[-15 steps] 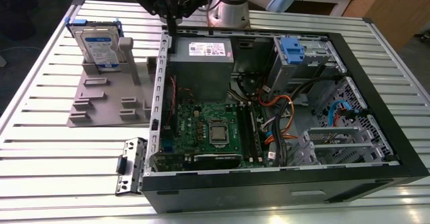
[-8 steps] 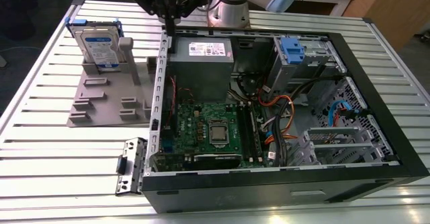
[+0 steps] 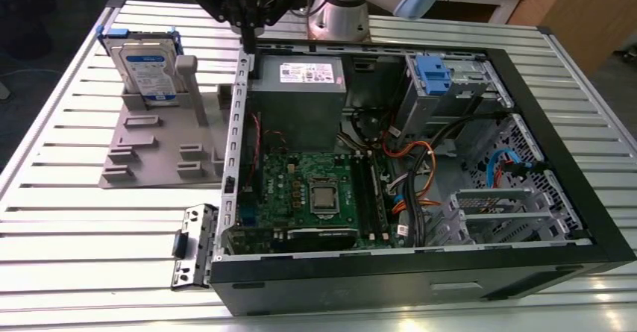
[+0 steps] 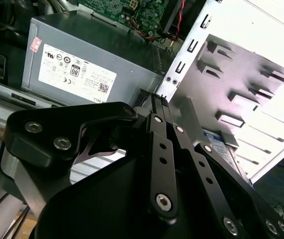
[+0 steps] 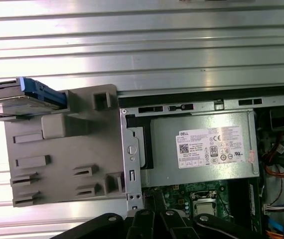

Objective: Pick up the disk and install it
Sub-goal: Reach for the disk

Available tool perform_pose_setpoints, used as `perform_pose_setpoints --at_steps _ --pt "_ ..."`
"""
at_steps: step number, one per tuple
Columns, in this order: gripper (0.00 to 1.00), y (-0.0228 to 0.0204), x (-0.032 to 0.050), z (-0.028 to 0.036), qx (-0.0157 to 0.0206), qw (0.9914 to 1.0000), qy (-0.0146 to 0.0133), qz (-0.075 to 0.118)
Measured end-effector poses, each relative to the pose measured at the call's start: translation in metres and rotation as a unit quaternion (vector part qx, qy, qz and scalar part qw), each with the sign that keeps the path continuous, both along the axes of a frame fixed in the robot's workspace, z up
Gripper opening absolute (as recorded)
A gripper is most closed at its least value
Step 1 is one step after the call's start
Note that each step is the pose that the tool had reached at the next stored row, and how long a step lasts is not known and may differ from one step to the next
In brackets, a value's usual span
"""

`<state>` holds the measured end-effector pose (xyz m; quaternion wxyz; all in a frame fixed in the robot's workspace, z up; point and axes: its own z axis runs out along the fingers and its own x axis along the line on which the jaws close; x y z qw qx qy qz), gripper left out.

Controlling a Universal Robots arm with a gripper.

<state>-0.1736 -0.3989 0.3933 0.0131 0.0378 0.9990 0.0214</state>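
Note:
The disk point(image 3: 145, 67) is a silver drive with a white-and-blue label in a blue bracket. It stands upright at the far end of a grey holder point(image 3: 159, 142), at the exterior view's left of the open computer case point(image 3: 418, 272). My black gripper point(image 3: 248, 48) hangs with its fingers together and nothing between them, over the case's far left corner beside the power supply point(image 3: 297, 86), a short way right of the disk. In the first wrist view the disk point(image 5: 30, 94) lies edge-on at the holder point(image 5: 57, 149), apart from the gripper point(image 5: 151, 204). In the second wrist view the gripper point(image 4: 158, 99) closes to a point.
Inside the case are a green motherboard point(image 3: 309, 190), orange and blue cables point(image 3: 418, 175), and a grey drive cage with a blue front point(image 3: 438, 74) at the far right. A loose metal bracket point(image 3: 194, 246) lies on the slatted table point(image 3: 89, 220) by the case's near left corner.

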Motion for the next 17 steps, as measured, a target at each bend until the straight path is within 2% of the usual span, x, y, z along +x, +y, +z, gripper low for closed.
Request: perform_pose_setpoints --at_steps 17 --pt "0.10 0.0000 -0.0115 -0.0001 0.0000 1.00000 0.0000 0.000"
